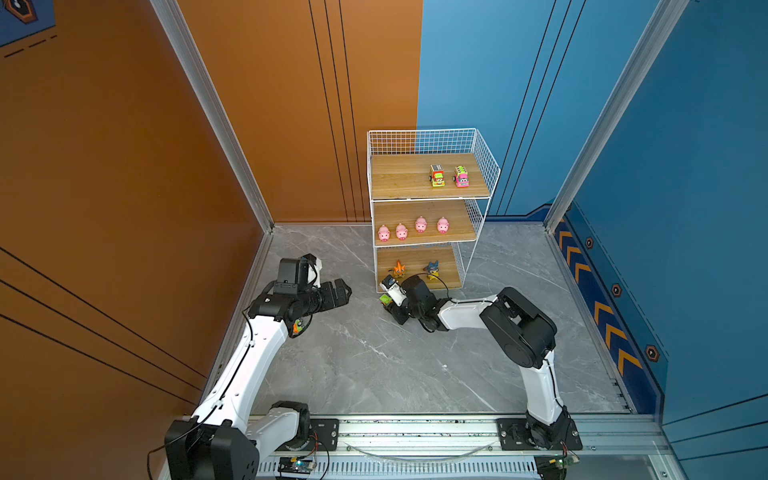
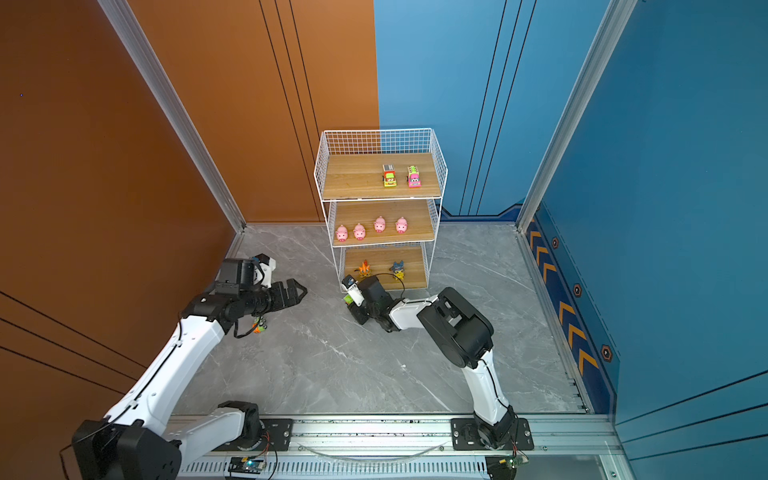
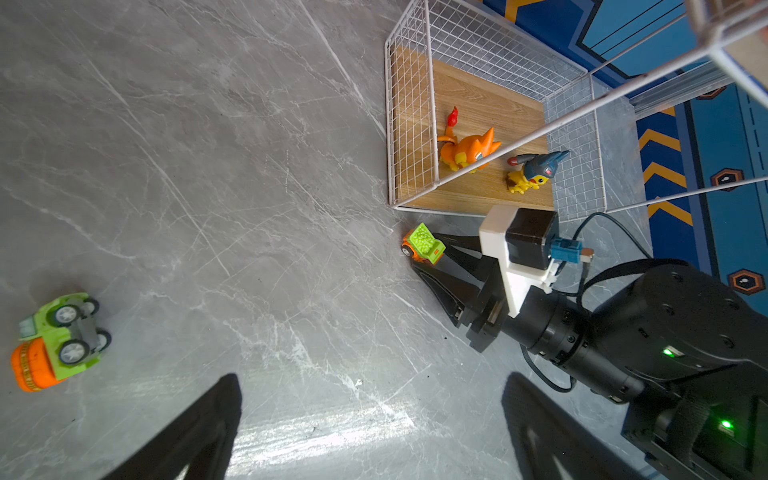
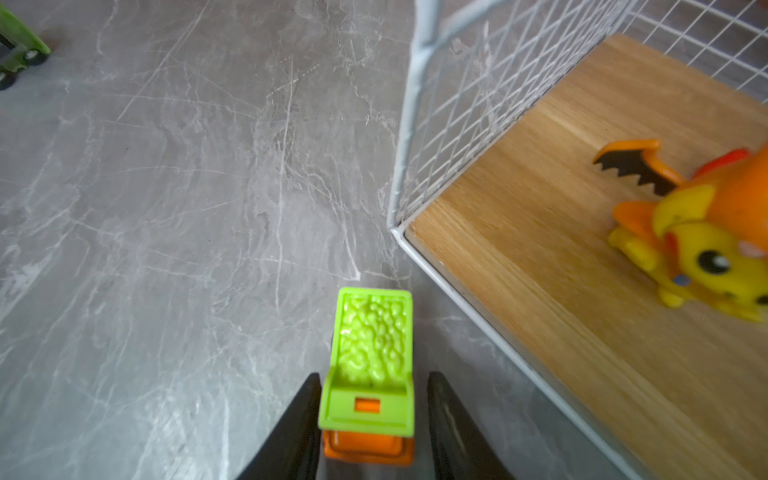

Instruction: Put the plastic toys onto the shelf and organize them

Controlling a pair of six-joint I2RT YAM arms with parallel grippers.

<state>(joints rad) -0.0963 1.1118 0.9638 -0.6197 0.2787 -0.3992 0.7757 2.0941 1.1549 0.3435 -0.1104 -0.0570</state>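
Here, boxy, bumpy-topped orange car (image 4: 368, 374).

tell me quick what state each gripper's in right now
left gripper: open, empty
right gripper: open, jaws either side of the orange car, not yet clamped on it

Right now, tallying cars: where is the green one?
In a top view, the green car lies on the tabletop, left side, under the left arm.

Grey marbled bench (image 1: 374, 365) boxed in by an orange wall (image 1: 124, 166) and a blue wall (image 1: 685, 166); orange chevrons (image 1: 603, 311) line the blue wall's foot; aluminium rail (image 1: 415, 430) in front
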